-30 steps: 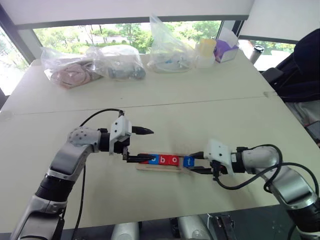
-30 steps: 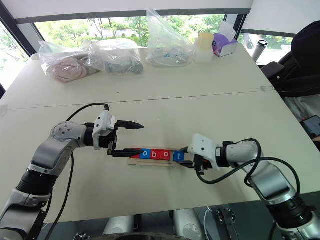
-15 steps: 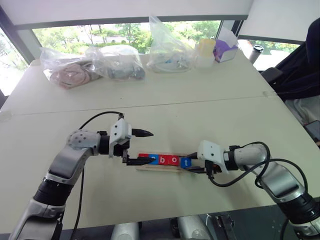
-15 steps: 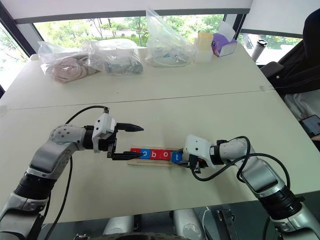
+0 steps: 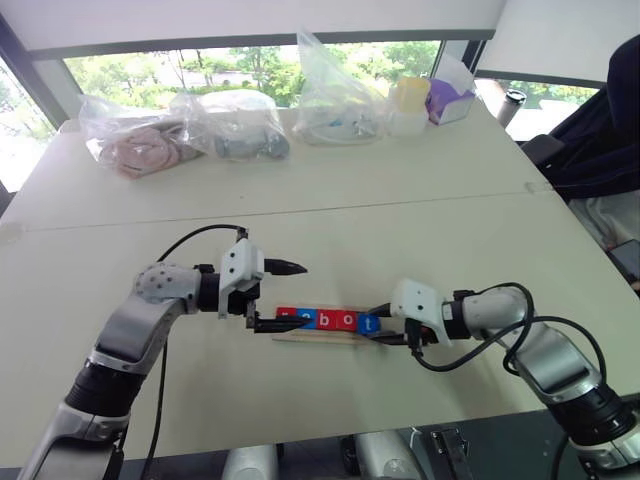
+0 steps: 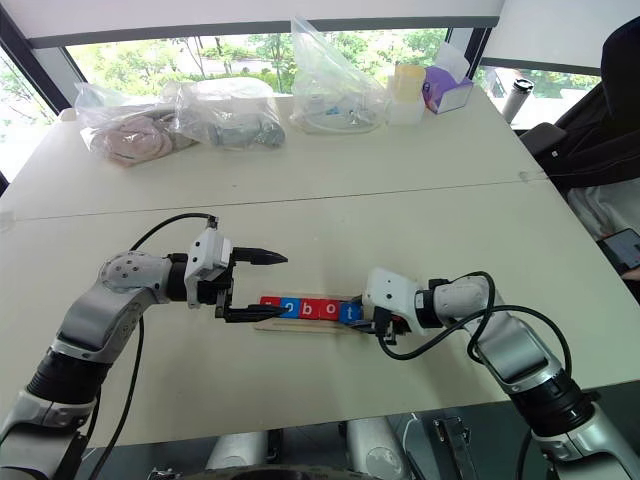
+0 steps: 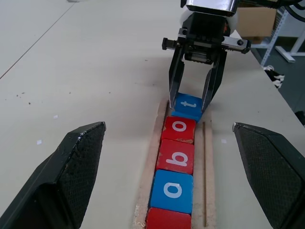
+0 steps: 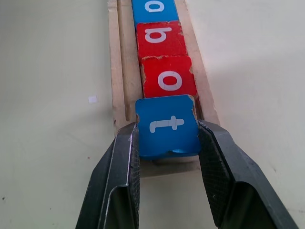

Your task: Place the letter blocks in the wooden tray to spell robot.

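1. Holding the blue "t" block (image 8: 167, 126) by its two sides, at the end of the wooden tray (image 8: 117, 71) near the right pincer (image 8: 167, 157).
2. Could go wrong right here: "t" block seems to sit a bit high and crooked, maybe resting on the end rim, not flat in the groove. Letting go now might leave it tipped, or let it slide off onto the table (image 5: 400, 230).
3. Could also go wrong with a hard push: might bump the red "o" block (image 8: 168, 78), the red "b" block (image 8: 159, 38) and the blue block (image 7: 172, 190) out of line, or shove the whole tray along.
4. Right pincer: squeezed shut on the "t" block, one black finger (image 8: 125, 162) on each side, touching it.
5. Left pincer (image 5: 280, 296): wide open, holding nothing. Lower finger (image 5: 272, 325) close to the far end of the tray, by the first red block (image 7: 166, 221); touching or not, cannot tell.
6. Tray place: on the table between the two pincers, with five blocks lying in a row inside and "t" last.
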